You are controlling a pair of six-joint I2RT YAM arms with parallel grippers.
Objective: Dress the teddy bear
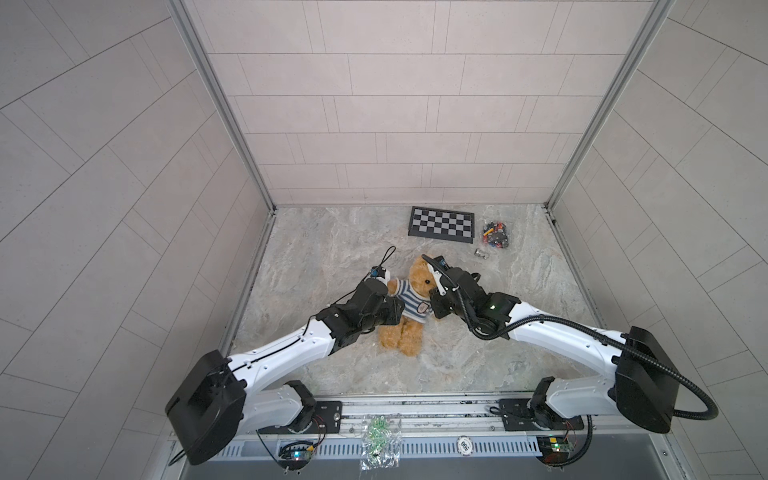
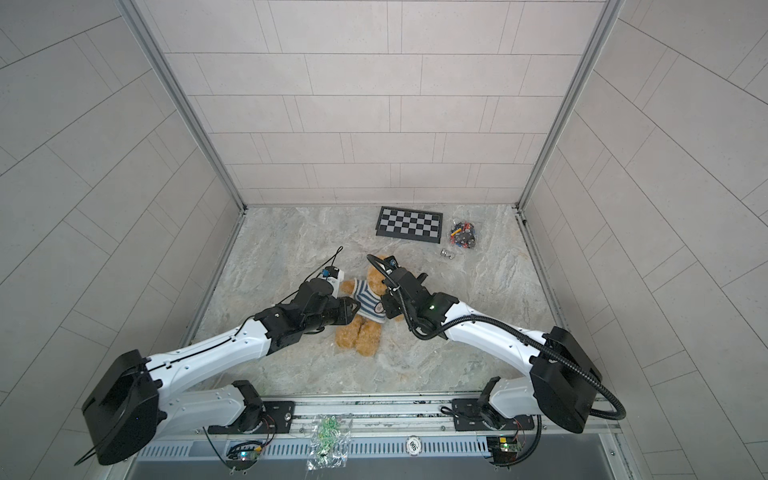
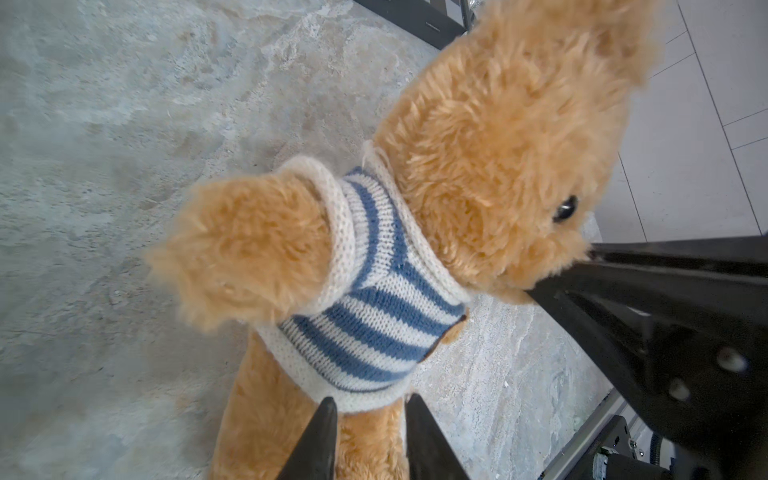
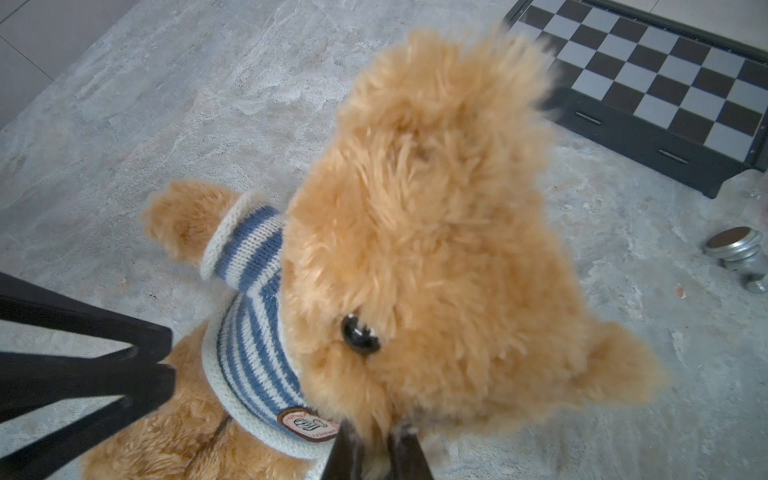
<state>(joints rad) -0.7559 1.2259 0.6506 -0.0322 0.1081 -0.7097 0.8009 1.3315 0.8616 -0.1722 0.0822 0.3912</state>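
The teddy bear (image 1: pixel 417 279) lies on its back near the middle of the marbled tabletop (image 1: pixel 332 249), head toward the back wall and legs toward the arm bases, with a gripper at each flank. The blue-and-white striped sweater (image 1: pixel 409 301) is over its head and round its chest. One paw (image 3: pixel 249 249) pokes cleanly out of its sleeve cuff, and the badge (image 4: pixel 309 422) sits at the hem. The other arm we cannot see, because the right gripper covers it in both top views.

The left gripper (image 3: pixel 372 405) has its jaws a little apart, tips right at the cream hem, and seems to us to hold nothing. The right gripper (image 4: pixel 374 436) is tucked in under the bear's chin with its jaws nearly together and fluff between them. Whether it pinches knit, plush or nothing, we cannot tell.

We judge the job nearly done: what is left is seating the hem lower on the belly (and checking the hidden sleeve). To do that well we would catch only the knitted rim, not the fur beneath, and tug toward the legs in short, even pulls on both sides, with one side pinned so the bear does not slide. The folded chessboard (image 1: pixel 441 222) lies well clear behind.
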